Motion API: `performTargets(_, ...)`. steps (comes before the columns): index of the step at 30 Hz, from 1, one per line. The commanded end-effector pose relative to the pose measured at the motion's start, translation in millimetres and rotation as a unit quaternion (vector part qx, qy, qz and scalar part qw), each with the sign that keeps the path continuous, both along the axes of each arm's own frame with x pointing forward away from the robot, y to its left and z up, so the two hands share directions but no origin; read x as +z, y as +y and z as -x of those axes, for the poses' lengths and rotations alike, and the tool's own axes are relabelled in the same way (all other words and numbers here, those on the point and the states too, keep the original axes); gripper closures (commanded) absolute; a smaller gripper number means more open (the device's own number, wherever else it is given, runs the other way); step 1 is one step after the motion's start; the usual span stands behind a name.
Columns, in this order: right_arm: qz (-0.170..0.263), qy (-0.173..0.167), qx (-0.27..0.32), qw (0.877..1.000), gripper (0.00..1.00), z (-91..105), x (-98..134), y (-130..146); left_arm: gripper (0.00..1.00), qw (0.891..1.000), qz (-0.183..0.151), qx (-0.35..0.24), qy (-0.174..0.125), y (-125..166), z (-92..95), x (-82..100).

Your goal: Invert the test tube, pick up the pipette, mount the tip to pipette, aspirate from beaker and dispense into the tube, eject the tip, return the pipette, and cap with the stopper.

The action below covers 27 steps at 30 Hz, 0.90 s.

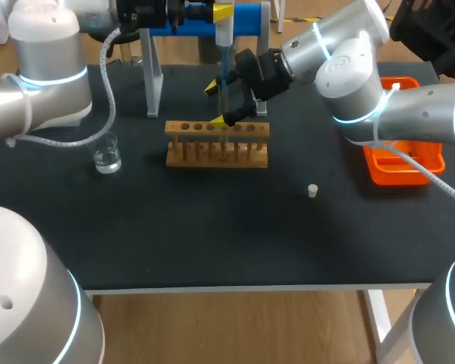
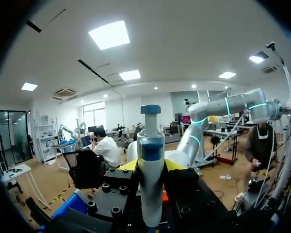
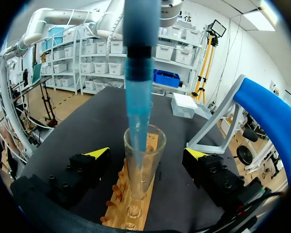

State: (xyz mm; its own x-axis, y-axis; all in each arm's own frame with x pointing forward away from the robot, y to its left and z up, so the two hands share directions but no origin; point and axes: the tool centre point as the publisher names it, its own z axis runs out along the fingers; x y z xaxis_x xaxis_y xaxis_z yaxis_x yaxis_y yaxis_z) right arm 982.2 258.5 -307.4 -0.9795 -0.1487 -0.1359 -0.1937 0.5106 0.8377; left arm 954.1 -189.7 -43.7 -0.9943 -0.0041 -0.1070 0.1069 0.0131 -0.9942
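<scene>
My left gripper (image 2: 151,165) is shut on the white and blue pipette (image 2: 151,145), held upright above the rack at the back middle of the table (image 1: 223,30). Its blue tip (image 3: 138,111) reaches down into the mouth of a clear test tube (image 3: 144,167). That tube stands upright in the wooden rack (image 1: 217,144). My right gripper (image 3: 146,154) is open, one finger on each side of the tube and neither touching it; in the head view it (image 1: 220,104) hangs just above the rack. A glass beaker (image 1: 106,155) with liquid stands left of the rack. The small white stopper (image 1: 312,190) lies to the rack's right.
An orange tray (image 1: 403,165) sits at the right edge, under my right arm. Behind the rack stands the pipette stand (image 1: 153,76) on grey legs, with a blue top bar (image 1: 246,19). A white box (image 3: 186,104) stands off the table, past its back left corner.
</scene>
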Motion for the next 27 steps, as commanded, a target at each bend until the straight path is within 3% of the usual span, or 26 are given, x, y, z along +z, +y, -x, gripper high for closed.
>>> performTargets(1, 0.001, 0.002, 0.003, 1.0, 0.0, -2.5, 0.3, -0.7, 1.0, 1.0, -0.006, -0.003, -0.001, -2.1, -0.6, 0.8)
performTargets(27, 0.001, 0.002, 0.003, 1.0, 0.0, -2.5, 0.3, -0.7, 1.0, 1.0, -0.016, -0.014, -0.01, -8.2, 1.3, -3.6)
